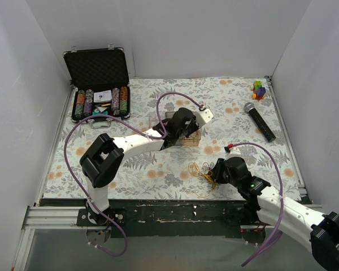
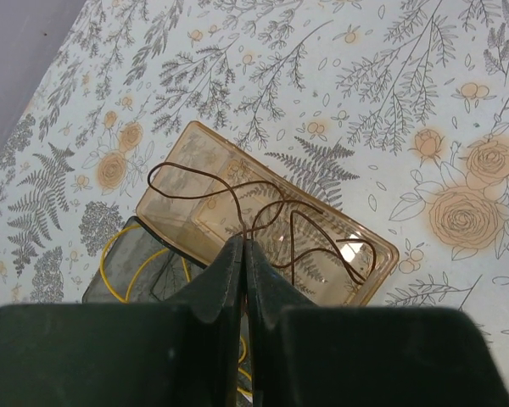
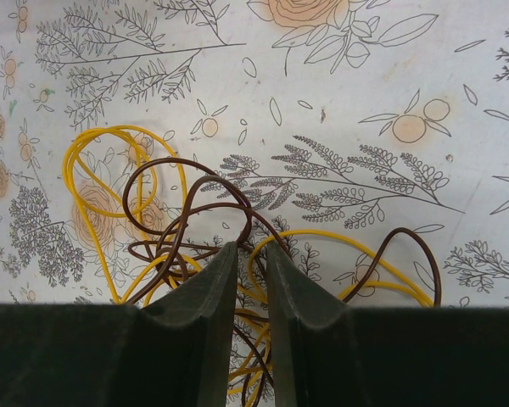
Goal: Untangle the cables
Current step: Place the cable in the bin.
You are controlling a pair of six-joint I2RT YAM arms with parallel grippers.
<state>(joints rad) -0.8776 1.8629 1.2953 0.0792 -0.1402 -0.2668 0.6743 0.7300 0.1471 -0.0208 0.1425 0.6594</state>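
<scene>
The cables (image 3: 180,222) are a loose tangle of thin brown and yellow strands on the floral cloth, near the front edge (image 1: 202,171). My right gripper (image 3: 252,246) sits on the tangle, its jaws a narrow gap apart with brown and yellow strands crossing between them. My left gripper (image 2: 242,242) is shut above an amber clear tray (image 2: 375,254), and a single brown cable (image 2: 299,222) runs from its tips and loops inside the tray. A yellow cable (image 2: 117,248) lies in a darker tray (image 2: 102,284) beside it. From above, the left wrist (image 1: 183,123) hides the tray.
An open black case of poker chips (image 1: 99,100) stands at the back left. A microphone (image 1: 260,121) lies at the right, with small coloured blocks (image 1: 259,89) behind it. White walls close in the cloth on three sides. Purple hoses arc over both arms.
</scene>
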